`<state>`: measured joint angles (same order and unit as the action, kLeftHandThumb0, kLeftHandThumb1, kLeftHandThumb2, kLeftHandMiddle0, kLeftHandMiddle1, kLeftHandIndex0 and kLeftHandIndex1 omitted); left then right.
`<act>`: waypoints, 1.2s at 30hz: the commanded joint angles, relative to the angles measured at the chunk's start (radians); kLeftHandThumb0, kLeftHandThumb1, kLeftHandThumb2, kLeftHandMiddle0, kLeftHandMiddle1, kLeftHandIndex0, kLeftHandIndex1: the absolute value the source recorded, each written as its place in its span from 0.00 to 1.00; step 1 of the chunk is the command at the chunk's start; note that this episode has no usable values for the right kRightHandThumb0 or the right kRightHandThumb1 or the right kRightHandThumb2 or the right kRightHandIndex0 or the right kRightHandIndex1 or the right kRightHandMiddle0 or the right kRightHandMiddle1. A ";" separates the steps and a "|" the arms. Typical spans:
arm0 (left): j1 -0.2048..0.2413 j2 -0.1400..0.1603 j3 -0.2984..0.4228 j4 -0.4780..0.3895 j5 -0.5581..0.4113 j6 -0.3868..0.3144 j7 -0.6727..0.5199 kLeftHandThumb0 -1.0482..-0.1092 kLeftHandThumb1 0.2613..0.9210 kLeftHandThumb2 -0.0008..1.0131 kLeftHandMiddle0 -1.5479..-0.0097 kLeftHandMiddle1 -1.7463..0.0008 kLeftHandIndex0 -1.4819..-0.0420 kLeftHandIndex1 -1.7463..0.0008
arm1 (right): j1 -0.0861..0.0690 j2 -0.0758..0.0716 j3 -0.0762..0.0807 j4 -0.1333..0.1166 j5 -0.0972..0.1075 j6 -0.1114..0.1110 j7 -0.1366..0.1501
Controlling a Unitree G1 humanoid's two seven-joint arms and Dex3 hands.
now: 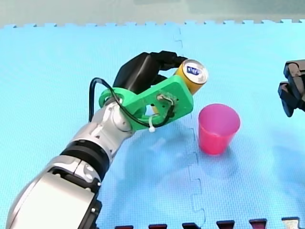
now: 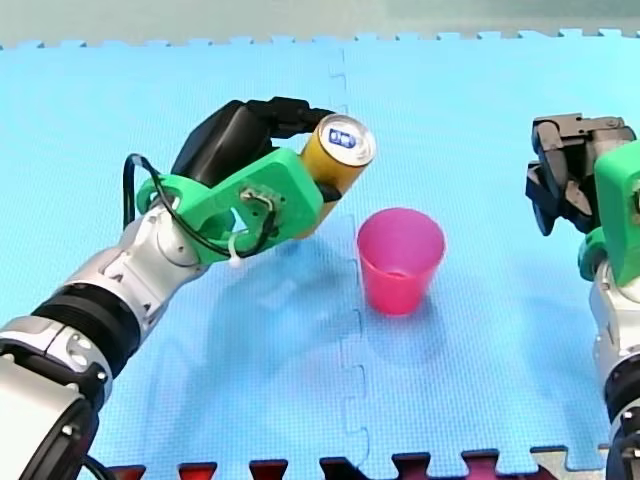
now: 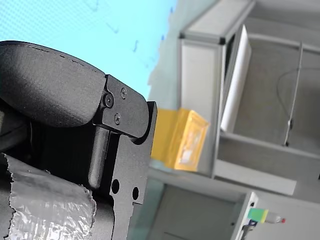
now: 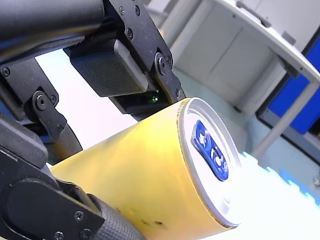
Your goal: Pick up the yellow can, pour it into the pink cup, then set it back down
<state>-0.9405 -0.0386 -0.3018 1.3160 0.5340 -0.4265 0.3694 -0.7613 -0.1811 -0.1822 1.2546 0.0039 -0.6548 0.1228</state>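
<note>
No legible text, just an unreadable blue mark (image 4: 210, 149) atop the yellow can (image 4: 145, 180).

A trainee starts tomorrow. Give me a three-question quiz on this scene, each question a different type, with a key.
1. Which hand holds the yellow can? A) left hand B) right hand C) neither
2. Fill in: the can's top leans toward the ____ cup.
3. True or false: the can stands upright inside the cup.
Key: 1 A; the right hand is off to the right, holding nothing. 2 pink. 3 False: it is tilted in the air, beside the cup.
</note>
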 commanded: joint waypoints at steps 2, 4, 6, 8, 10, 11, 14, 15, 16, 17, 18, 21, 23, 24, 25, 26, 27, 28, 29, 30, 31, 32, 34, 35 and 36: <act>-0.007 0.010 -0.033 -0.001 0.028 -0.013 0.048 0.63 0.83 0.01 0.14 1.00 0.26 1.00 | 0.002 -0.006 0.002 -0.002 -0.003 -0.003 -0.008; -0.007 0.013 -0.051 0.000 0.046 -0.014 0.080 0.64 0.85 0.01 0.14 1.00 0.25 1.00 | 0.002 -0.006 0.002 -0.001 -0.005 -0.002 -0.012; -0.007 0.014 -0.061 0.002 0.056 -0.014 0.099 0.64 0.86 0.01 0.14 1.00 0.25 1.00 | 0.002 -0.005 0.002 0.000 -0.008 -0.001 -0.015; -0.007 0.014 -0.066 0.003 0.058 -0.015 0.106 0.64 0.87 0.01 0.14 1.00 0.25 1.00 | 0.002 -0.005 0.003 0.001 -0.009 -0.001 -0.017; -0.006 0.015 -0.070 0.004 0.058 -0.015 0.110 0.64 0.88 0.01 0.14 1.00 0.25 1.00 | 0.002 -0.004 0.004 0.002 -0.010 -0.001 -0.019; -0.006 0.014 -0.071 0.004 0.058 -0.015 0.111 0.64 0.88 0.01 0.14 1.00 0.25 1.00 | 0.002 -0.004 0.004 0.002 -0.011 -0.002 -0.020; -0.006 0.014 -0.074 0.005 0.055 -0.015 0.112 0.64 0.88 0.01 0.14 1.00 0.26 1.00 | 0.003 -0.005 0.005 0.003 -0.013 -0.002 -0.023; -0.006 0.014 -0.074 0.005 0.055 -0.016 0.112 0.64 0.88 0.01 0.14 1.00 0.26 1.00 | 0.003 -0.005 0.006 0.004 -0.014 -0.002 -0.024; -0.007 0.014 -0.074 0.005 0.054 -0.016 0.111 0.64 0.89 0.01 0.14 1.00 0.26 1.00 | 0.003 -0.005 0.006 0.004 -0.014 -0.002 -0.024; -0.008 0.014 -0.074 0.005 0.052 -0.017 0.110 0.64 0.89 0.01 0.14 1.00 0.26 1.00 | 0.003 -0.004 0.007 0.004 -0.015 -0.002 -0.025; -0.009 0.015 -0.073 0.005 0.051 -0.018 0.109 0.64 0.89 0.01 0.14 1.00 0.26 1.00 | 0.003 -0.004 0.007 0.005 -0.015 -0.002 -0.026; -0.017 0.017 -0.067 0.001 0.041 -0.029 0.102 0.65 0.89 0.01 0.14 1.00 0.26 1.00 | 0.002 -0.004 0.008 0.004 -0.016 -0.001 -0.027; -0.021 0.017 -0.059 -0.002 0.030 -0.038 0.094 0.65 0.90 0.00 0.14 1.00 0.26 1.00 | 0.002 -0.004 0.009 0.004 -0.017 0.000 -0.029; -0.023 0.017 -0.053 -0.004 0.023 -0.044 0.088 0.65 0.90 0.00 0.14 1.00 0.26 1.00 | 0.002 -0.004 0.009 0.004 -0.017 0.000 -0.031; -0.025 0.017 -0.048 -0.007 0.016 -0.049 0.083 0.66 0.89 0.00 0.15 1.00 0.26 1.00 | 0.001 -0.005 0.009 0.004 -0.018 0.001 -0.033; -0.029 0.017 -0.042 -0.011 0.008 -0.056 0.081 0.66 0.89 0.00 0.15 1.00 0.26 1.00 | 0.001 -0.005 0.009 0.005 -0.018 0.001 -0.034; -0.031 0.017 -0.039 -0.014 0.003 -0.061 0.082 0.66 0.89 0.00 0.15 1.00 0.26 1.00 | 0.000 -0.005 0.009 0.005 -0.018 0.002 -0.035; -0.033 0.016 -0.037 -0.017 0.000 -0.068 0.086 0.67 0.89 0.00 0.15 1.00 0.26 1.00 | -0.001 -0.004 0.009 0.006 -0.019 0.003 -0.036; -0.035 0.016 -0.037 -0.020 -0.001 -0.075 0.091 0.67 0.88 0.00 0.16 1.00 0.26 1.00 | -0.001 -0.004 0.010 0.007 -0.019 0.004 -0.037; -0.036 0.016 -0.037 -0.022 -0.001 -0.081 0.095 0.68 0.88 0.00 0.16 1.00 0.26 1.00 | -0.002 -0.004 0.010 0.008 -0.020 0.005 -0.037; -0.037 0.016 -0.038 -0.023 0.000 -0.087 0.098 0.68 0.88 0.00 0.16 1.00 0.26 1.00 | -0.002 -0.005 0.010 0.009 -0.020 0.005 -0.037; -0.038 0.017 -0.039 -0.024 0.001 -0.093 0.100 0.69 0.87 0.00 0.15 1.00 0.26 1.00 | -0.002 -0.005 0.010 0.010 -0.020 0.005 -0.037; -0.039 0.017 -0.038 -0.025 -0.001 -0.106 0.101 0.69 0.87 0.00 0.15 1.00 0.26 1.00 | -0.003 -0.005 0.009 0.011 -0.020 0.005 -0.036; -0.039 0.016 -0.038 -0.024 -0.002 -0.112 0.101 0.70 0.87 0.00 0.15 1.00 0.26 1.00 | -0.004 -0.005 0.009 0.011 -0.020 0.005 -0.036; -0.041 0.015 -0.038 -0.024 -0.002 -0.117 0.101 0.70 0.87 0.00 0.15 1.00 0.26 1.00 | -0.004 -0.004 0.009 0.011 -0.019 0.005 -0.035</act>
<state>-0.9663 -0.0245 -0.3428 1.2967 0.5382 -0.5310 0.4621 -0.7594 -0.1818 -0.1731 1.2646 -0.0167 -0.6517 0.0880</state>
